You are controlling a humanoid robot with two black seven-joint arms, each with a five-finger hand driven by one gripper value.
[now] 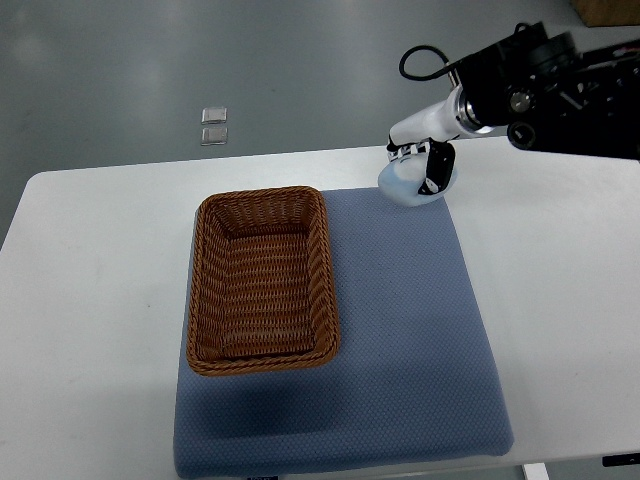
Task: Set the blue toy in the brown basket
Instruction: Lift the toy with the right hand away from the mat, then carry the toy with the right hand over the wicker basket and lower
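A pale blue toy (402, 185) is over the far right corner of the blue-grey mat (410, 330). My right hand (428, 168) comes in from the upper right, and its white and black fingers (437, 170) are curled over the toy's top and right side. Whether the toy rests on the mat or hangs just above it cannot be told. The brown wicker basket (203, 290) lies on the left half of the mat, well to the left of the hand, with nothing inside. The left arm does not show.
The mat lies on a white table (90, 300) whose edges run along the far and left sides. Beyond the table, two small clear squares (213, 125) lie on the grey floor. A cardboard box corner (606, 10) shows at the top right.
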